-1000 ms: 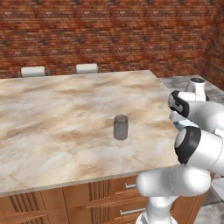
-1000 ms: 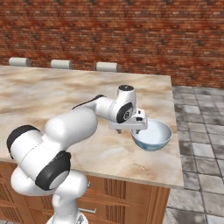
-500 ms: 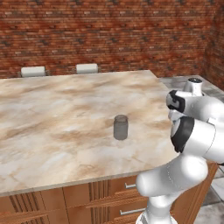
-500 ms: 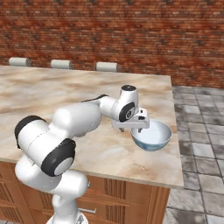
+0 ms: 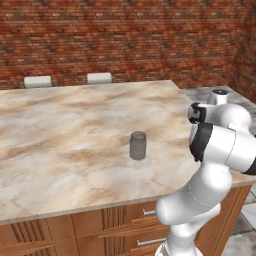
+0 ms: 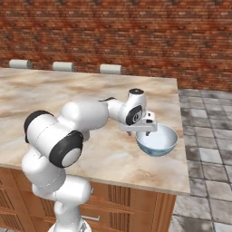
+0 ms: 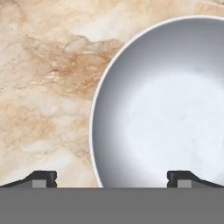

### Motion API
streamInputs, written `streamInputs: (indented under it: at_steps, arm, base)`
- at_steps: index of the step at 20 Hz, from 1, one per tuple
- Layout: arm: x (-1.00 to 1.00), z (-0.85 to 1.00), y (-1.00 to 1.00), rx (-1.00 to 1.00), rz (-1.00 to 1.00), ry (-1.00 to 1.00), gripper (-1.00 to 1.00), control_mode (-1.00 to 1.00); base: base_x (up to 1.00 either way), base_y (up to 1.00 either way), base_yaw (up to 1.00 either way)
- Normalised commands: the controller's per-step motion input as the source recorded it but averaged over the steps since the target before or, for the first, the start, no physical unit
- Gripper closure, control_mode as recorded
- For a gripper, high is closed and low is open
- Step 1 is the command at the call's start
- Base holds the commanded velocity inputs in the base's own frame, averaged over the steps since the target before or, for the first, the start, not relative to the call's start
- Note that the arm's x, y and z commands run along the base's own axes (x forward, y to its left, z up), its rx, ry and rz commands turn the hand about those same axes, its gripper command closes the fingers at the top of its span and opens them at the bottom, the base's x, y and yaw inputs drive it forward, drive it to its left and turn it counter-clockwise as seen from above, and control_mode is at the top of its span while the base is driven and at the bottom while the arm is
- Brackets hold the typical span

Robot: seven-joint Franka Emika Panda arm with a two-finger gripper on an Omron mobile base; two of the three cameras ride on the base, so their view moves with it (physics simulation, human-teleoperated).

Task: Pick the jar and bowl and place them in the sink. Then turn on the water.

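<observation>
The pale blue-white bowl stands near the right edge of the marble counter. My gripper hangs open just over the bowl's left rim. In the hand view the bowl lies close below the gripper. Its rim passes between the two dark fingertips, one over bare counter and the other over the bowl's inside. Nothing is held. The small grey jar stands upright and alone in the middle of the counter, well to the left of the arm. The sink and the water are out of view.
Pale stool backs line the counter's far edge in front of a brick wall. The counter ends just right of the bowl, with grey tiled floor beyond. Wooden drawers run along the near side.
The hand has crept a little to the right, over the bowl's rim, and the arm's elbow has swung round. Jar and bowl stand where they were. The jaws stay open.
</observation>
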Motion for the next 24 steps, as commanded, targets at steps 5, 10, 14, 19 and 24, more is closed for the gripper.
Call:
streamInputs:
  at_steps: [5,10,14,19,24]
  arm:
    - [0.24,-0.13,-0.07,0.0,0.0,0.0,-1.0,-1.0]
    - [0.13,-0.16,-0.01,0.0,0.0,0.0,-1.0,-1.0]
    - [0.0,-0.15,0.0,0.0,0.0,0.01,-1.0,-1.0]
    - [0.0,-0.14,0.0,0.0,0.0,0.01,-1.0,-1.0]
    - [0.0,-0.12,0.0,0.0,0.0,0.02,-1.0,-1.0]
  base:
    - [0.0,0.0,0.0]
    - [0.0,0.0,0.0]
    - [0.0,0.0,0.0]
    - [0.0,0.0,0.0]
    - [0.0,0.0,0.0]
